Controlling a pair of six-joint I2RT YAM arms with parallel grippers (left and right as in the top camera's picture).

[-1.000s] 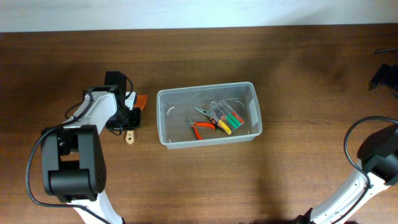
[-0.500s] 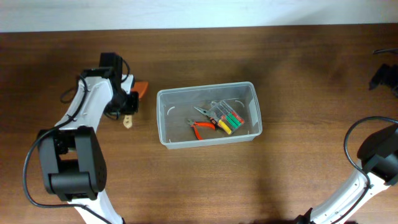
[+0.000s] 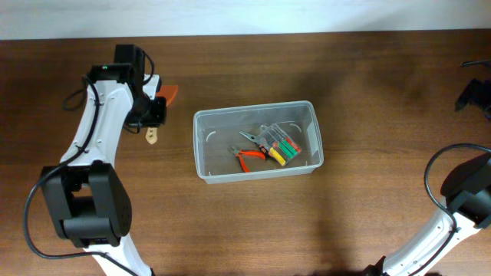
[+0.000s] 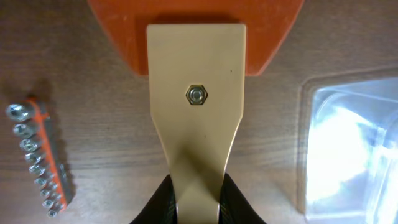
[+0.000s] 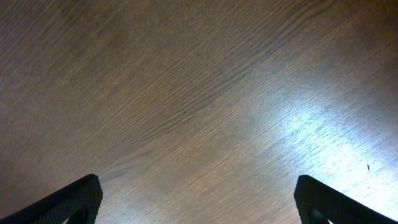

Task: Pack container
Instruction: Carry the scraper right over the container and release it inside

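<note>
Left of the container (image 3: 201, 153), the left end effector (image 4: 196, 200) is clamped on the cream handle of an orange-bladed scraper (image 4: 196, 81), with a bit holder (image 4: 38, 155) on the counter (image 3: 368, 77) beyond it. The container sits mid-counter, with pliers (image 3: 249, 156) and screwdrivers (image 3: 282, 146) inside. Far right of it, the right end effector (image 5: 198, 196) is spread wide, holding nothing.

Container (image 3: 253, 107): on the table (image 3: 368, 92), near its middle.
Inside the container: pliers (image 3: 247, 156) and a case of screwdrivers (image 3: 282, 146), side by side, the pliers on the left.
Scraper (image 3: 153, 136): left of the container, apart from it, between the fingers of the left gripper (image 3: 156, 119).
Socket rail (image 4: 37, 152): on the table, beside the scraper, on the side away from the container.
</note>
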